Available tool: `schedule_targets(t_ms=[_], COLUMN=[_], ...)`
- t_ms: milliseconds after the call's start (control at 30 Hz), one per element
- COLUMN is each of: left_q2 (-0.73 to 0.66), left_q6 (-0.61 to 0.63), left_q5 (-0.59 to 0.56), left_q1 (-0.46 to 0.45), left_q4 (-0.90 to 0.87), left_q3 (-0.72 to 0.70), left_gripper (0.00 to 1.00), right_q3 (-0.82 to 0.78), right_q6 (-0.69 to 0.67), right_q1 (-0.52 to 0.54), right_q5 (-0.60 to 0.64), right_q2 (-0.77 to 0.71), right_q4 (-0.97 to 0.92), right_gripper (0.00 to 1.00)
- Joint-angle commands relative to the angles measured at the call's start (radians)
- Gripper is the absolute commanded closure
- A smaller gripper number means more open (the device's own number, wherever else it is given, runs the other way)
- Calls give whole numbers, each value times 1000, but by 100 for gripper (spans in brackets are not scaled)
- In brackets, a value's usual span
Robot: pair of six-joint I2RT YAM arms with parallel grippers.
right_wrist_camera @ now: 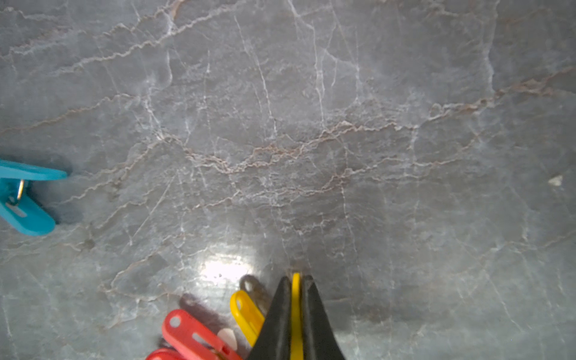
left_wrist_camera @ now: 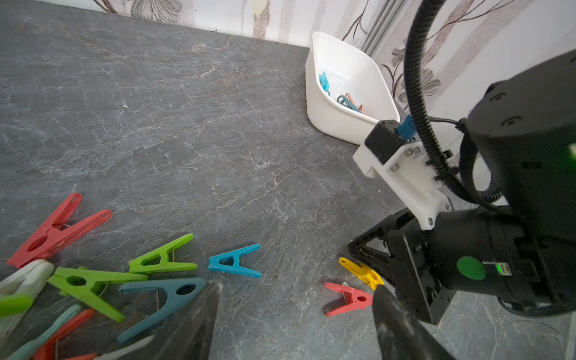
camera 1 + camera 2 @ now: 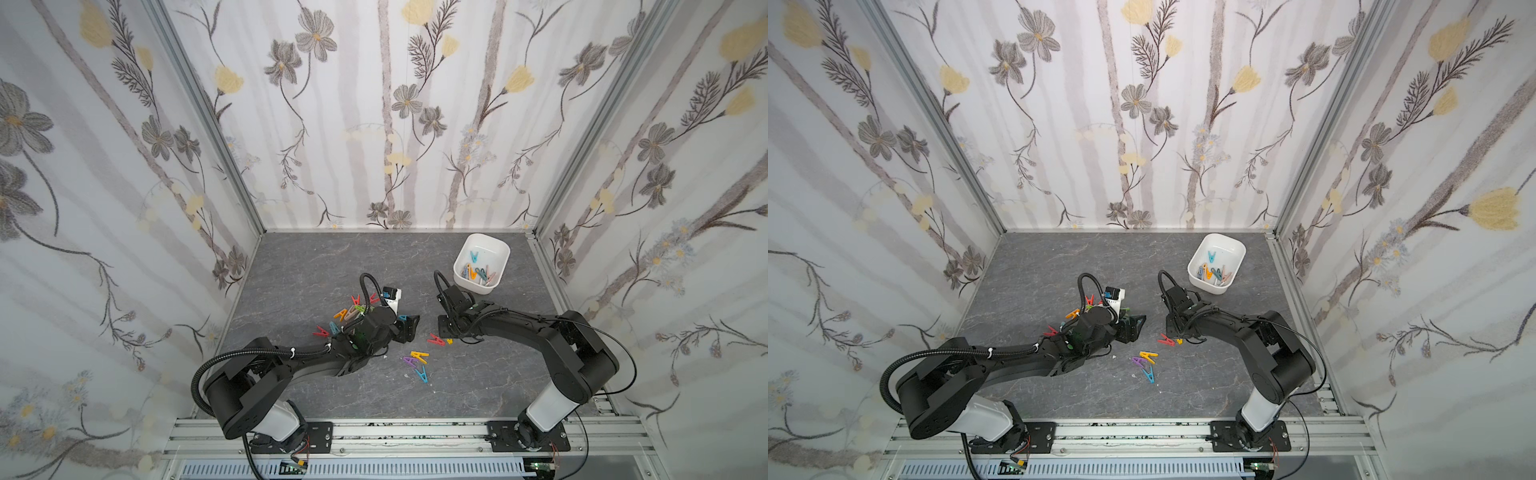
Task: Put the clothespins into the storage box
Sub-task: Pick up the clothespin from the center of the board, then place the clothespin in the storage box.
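Toward the left, a heap of clothespins lies beside the left gripper, its 2 fingers spread. Further right, the right gripper pinches a yellow clothespin lengthwise; the storage box sits near, beyond it, rightward.

Storage box sits at the back right of the table, several clothespins in it. Main pile of clothespins lies left of centre. A pair of clothespins lies right of it, and a small cluster lies nearer the front edge.
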Motion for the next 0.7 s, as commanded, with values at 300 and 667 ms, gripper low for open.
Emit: schedule_targets(t_ms=[300, 667], left_q2=[-14, 159], left_q6=[74, 117], left_q5=[-25, 29], left_q1=[2, 0], left_q4=[18, 30], left_q3=[66, 268], left_gripper=[22, 22], right_q3=[75, 243], right_q6=[22, -20], right_q1=[-38, -356], right_q5=[3, -49], right_q2=[-154, -159], right_q4=[-38, 49], right_gripper=[97, 100])
